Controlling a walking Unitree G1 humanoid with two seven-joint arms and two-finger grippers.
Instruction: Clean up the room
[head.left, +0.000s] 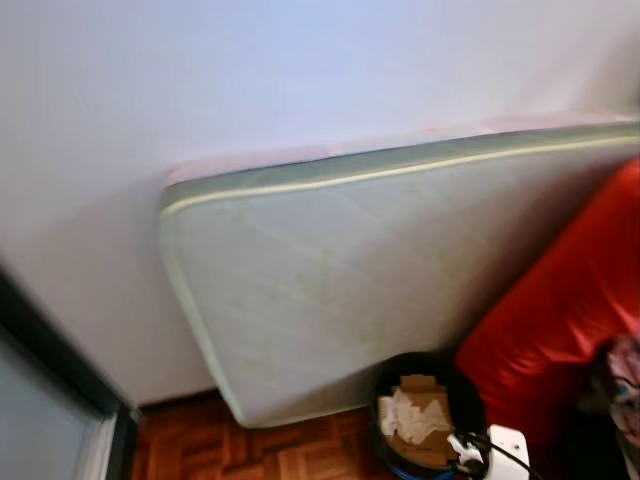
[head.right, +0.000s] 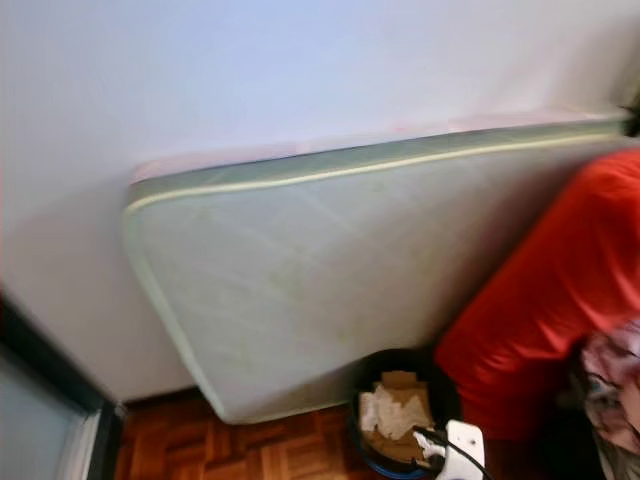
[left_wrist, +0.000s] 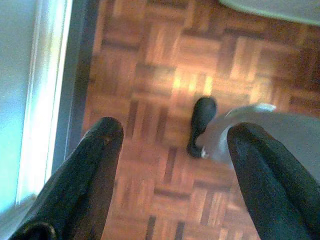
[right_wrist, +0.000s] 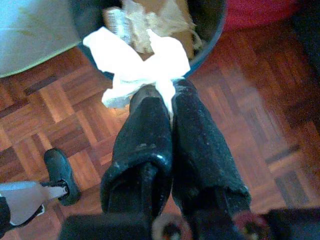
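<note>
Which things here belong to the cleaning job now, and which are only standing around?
Job: right hand, shut on white tissue; bin holding paper.

Standing around: mattress against the wall; red cushion; open left hand over the floor.

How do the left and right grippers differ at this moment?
The left gripper has its fingers spread wide with nothing between them; the right gripper is shut on a crumpled white tissue. The left gripper is over bare parquet floor, the right gripper at the rim of the dark waste bin. Both have long black fingers.
</note>
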